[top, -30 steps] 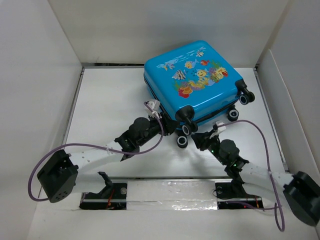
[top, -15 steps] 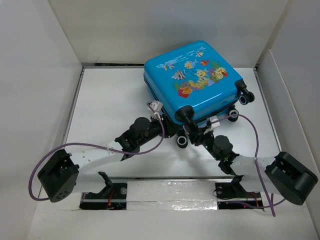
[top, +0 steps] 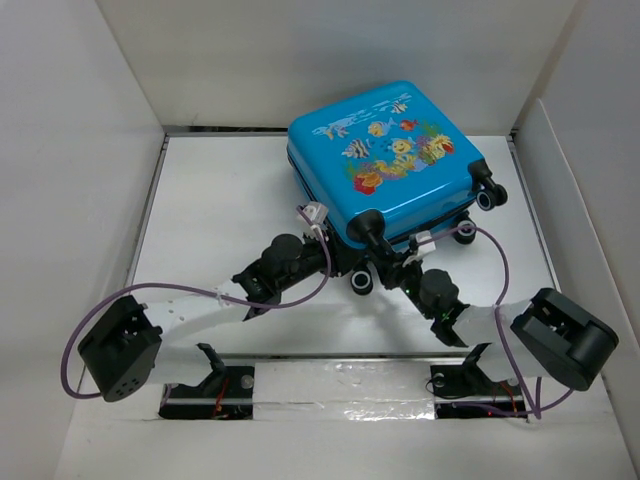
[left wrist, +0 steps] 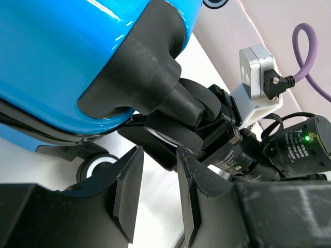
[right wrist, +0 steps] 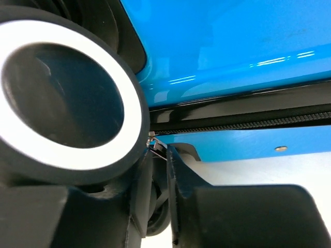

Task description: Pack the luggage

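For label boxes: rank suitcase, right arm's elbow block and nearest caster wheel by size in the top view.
1. blue suitcase
2. right arm's elbow block
3. caster wheel
None look alike.

Plain white panel walls (top: pixel 330 50) enclose a flat white worktop (top: pixel 220 200); shiny silver tape (top: pixel 340 375) lines its near edge.

From above, the tips of the left gripper (left wrist: pixel 156 192) and right gripper (right wrist: pixel 158 206) are hidden beneath the luggage (top: pixel 385 160) at its wheeled corner, and the right wrist view crops the shell, leaving it unclear whether those fingers pinch anything.
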Robot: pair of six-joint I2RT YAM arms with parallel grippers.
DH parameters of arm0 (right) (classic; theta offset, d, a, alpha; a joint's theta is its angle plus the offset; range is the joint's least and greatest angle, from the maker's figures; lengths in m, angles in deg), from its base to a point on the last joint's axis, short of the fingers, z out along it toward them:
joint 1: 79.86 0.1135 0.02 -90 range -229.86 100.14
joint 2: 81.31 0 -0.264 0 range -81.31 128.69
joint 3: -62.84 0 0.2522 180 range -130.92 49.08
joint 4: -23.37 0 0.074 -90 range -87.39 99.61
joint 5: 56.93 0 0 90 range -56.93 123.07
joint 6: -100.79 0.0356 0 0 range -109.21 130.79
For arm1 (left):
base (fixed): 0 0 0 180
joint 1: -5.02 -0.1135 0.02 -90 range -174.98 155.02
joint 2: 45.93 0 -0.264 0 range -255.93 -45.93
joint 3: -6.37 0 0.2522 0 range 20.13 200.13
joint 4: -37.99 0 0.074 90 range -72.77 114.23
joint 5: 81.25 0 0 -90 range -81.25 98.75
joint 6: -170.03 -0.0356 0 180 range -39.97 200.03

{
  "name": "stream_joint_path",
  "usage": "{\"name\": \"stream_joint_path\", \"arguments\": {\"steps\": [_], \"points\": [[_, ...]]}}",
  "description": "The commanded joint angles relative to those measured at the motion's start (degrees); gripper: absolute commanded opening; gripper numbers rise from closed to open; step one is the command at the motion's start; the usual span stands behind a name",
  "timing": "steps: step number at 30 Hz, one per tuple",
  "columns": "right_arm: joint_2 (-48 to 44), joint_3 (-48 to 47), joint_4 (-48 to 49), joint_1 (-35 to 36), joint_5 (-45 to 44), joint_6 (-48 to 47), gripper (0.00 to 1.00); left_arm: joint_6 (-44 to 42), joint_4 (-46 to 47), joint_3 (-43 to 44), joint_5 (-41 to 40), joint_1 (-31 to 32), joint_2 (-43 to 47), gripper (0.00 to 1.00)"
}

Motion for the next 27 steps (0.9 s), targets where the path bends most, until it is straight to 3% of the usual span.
{"name": "stream_joint_path", "arguments": {"steps": [1, 9, 15, 20, 23, 27], "points": [[2.4, -3.0, 11.9, 0.2, -3.2, 0.6, 0.2, 0.0, 3.3, 3.3, 1.1, -0.3, -0.5, 0.29], [11.0, -0.1, 26.4, 2.1, -5.1, 2.6, 0.0, 1.5, 5.8, 4.2, 2.8, -2.1, -2.2, 0.29], [14.0, 2.4, 31.3, 9.5, -13.3, 5.0, 0.0, 1.6, 7.1, 8.5, 3.7, -3.2, -7.8, 0.29], [17.9, 1.0, 35.7, 20.8, -27.7, 2.1, 0.0, 2.2, 7.5, 13.3, 4.6, -3.8, -11.8, 0.28], [16.5, -2.0, 31.3, 26.3, -35.5, -1.8, 0.0, 2.8, 7.1, 15.7, 5.1, -3.8, -13.7, 0.28], [14.3, -8.6, 21.1, 29.5, -38.6, -4.4, 0.0, 3.6, 5.4, 19.0, 8.5, -3.8, -15.7, 0.28]]}}
